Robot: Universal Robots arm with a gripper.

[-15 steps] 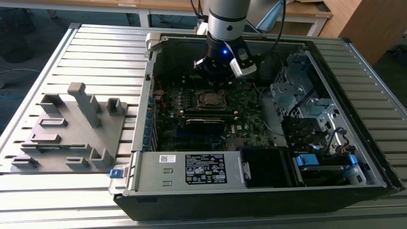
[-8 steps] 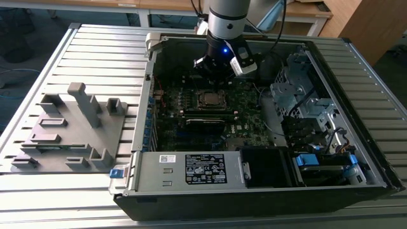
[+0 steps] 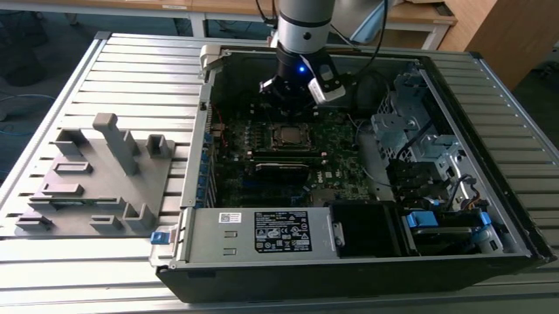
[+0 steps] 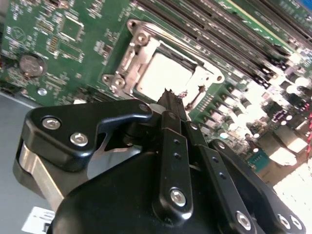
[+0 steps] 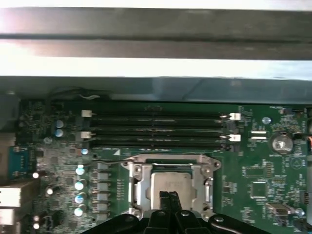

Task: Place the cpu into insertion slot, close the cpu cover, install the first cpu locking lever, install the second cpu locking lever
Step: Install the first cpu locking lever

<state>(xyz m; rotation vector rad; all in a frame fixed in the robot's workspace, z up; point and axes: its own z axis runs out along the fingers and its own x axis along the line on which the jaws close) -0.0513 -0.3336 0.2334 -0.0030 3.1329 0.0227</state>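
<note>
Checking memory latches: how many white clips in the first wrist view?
4: two white plastic clips at one end of the long black memory slots, two at the other. Others may be hidden.

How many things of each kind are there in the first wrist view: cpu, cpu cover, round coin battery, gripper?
cpu: 1
cpu cover: 1
round coin battery: 1
gripper: 1
Total: 4
</note>
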